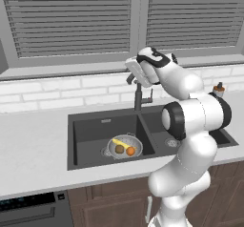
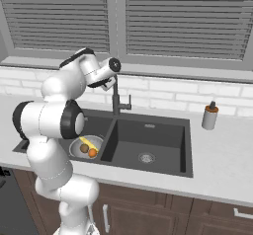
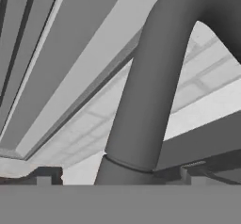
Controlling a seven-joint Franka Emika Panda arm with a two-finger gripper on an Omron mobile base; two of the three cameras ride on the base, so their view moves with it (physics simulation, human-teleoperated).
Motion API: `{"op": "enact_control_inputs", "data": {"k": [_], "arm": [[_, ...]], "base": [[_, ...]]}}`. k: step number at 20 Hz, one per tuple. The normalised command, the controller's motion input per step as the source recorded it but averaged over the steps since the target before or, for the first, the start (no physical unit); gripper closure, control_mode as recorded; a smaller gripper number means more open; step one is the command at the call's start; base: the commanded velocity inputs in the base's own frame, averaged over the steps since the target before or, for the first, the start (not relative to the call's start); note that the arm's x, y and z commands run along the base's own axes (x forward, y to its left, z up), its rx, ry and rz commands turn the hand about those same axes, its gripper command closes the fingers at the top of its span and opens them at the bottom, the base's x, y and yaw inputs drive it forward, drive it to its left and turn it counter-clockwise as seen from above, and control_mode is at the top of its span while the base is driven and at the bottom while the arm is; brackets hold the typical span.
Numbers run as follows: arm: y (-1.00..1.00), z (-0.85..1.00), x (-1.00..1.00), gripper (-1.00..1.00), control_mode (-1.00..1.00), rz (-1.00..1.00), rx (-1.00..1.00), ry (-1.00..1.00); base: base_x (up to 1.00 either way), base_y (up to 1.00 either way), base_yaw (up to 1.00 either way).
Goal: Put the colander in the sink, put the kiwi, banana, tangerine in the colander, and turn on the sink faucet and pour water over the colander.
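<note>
The silver colander (image 1: 125, 140) (image 2: 79, 144) sits in one basin of the dark double sink (image 1: 90, 130) (image 2: 158, 135). In it lie the yellow banana (image 1: 118, 143) (image 2: 89, 142), the brown kiwi (image 1: 119, 149) (image 2: 84, 149) and the orange tangerine (image 1: 130, 150) (image 2: 92, 152). Behind the divider rises the dark faucet (image 1: 138, 97) (image 2: 116, 100) (image 3: 150, 86). My gripper (image 1: 132, 80) (image 2: 109, 85) (image 3: 117, 176) is up at the faucet's neck, open. Its fingertips (image 3: 46, 175) stand on either side of the neck, apart from it.
A soap bottle with an orange top (image 1: 218, 89) (image 2: 210, 116) stands on the counter beside the sink. A white brick backsplash and a window with blinds (image 1: 71, 16) rise close behind the faucet. My own arm hangs over the other basin.
</note>
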Motion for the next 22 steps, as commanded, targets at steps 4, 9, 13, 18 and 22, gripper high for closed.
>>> {"op": "enact_control_inputs", "data": {"k": [4, 9, 13, 18, 22], "arm": [[0.26, 0.02, 0.10, -1.00, -1.00, -0.31, -0.01, 0.00], [-0.48, 0.28, -0.43, -1.00, -1.00, -0.17, 0.17, -0.03], [-0.53, 0.34, -0.88, -1.00, -1.00, -0.12, 0.24, -0.12], [-0.68, 0.05, -0.82, -1.00, -1.00, -0.21, 0.14, 0.03], [-0.86, -0.04, -0.03, -1.00, -1.00, -0.25, 0.20, 0.33]], "base": [[0.00, 0.00, 0.00], [0.00, 0.00, 0.00], [0.00, 0.00, 0.00], [0.00, 0.00, 0.00], [0.00, 0.00, 0.00]]}}
